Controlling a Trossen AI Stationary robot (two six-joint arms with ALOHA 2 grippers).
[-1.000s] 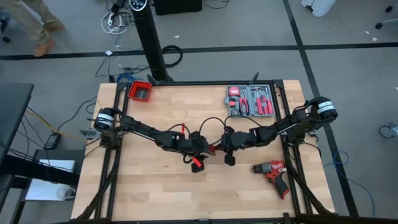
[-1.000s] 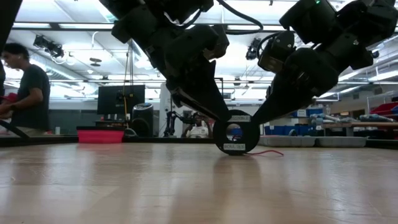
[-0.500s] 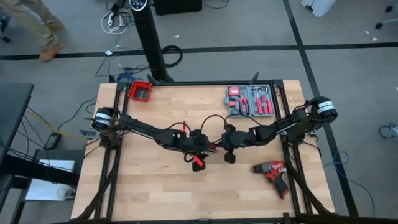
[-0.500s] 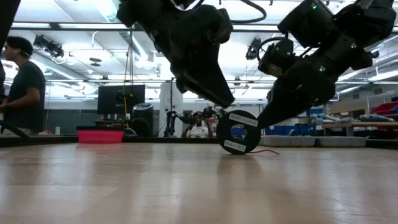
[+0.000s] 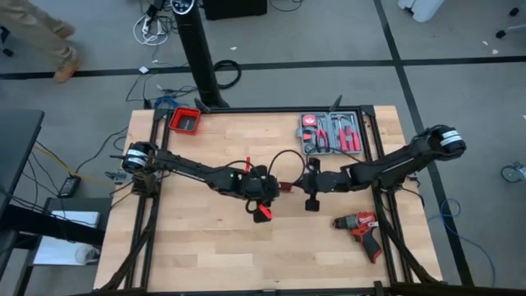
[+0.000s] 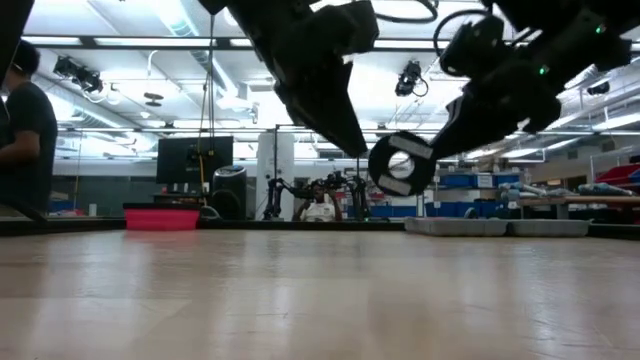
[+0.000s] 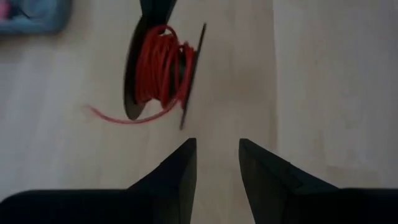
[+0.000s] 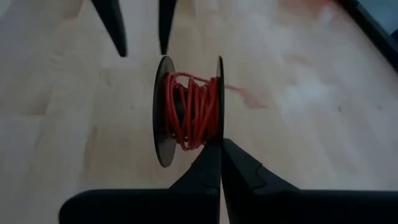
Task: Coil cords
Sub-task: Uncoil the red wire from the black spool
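The cord is thin red wire wound on a small black spool (image 8: 186,112). The spool hangs above the middle of the table, between my two grippers (image 6: 400,165) (image 5: 287,187). A loose red end (image 7: 106,115) trails off the spool. My right gripper (image 8: 221,158) is shut on the spool and comes in from the table's right (image 6: 428,158). My left gripper (image 7: 217,155) is open and empty. It stands just to the left of the spool (image 6: 350,140) without touching it. My right gripper pinches the rim of one spool flange (image 8: 219,134) between its two fingertips. The fingers come slanting down from the table's right. The spool stands on edge, its round face toward the table's near side, lifted clear of the table.
A red bin (image 5: 186,122) sits at the far left corner. An open tool case (image 5: 331,133) sits at the far right, and a red drill (image 5: 362,226) near the right front. A person (image 6: 20,130) stands beyond the table on the left.
My right gripper has gone up and toward the table's right edge with the spool. The spool stood on the table and is now lifted clear, its loose end off the wood. My left gripper has risen and no longer touches the spool.
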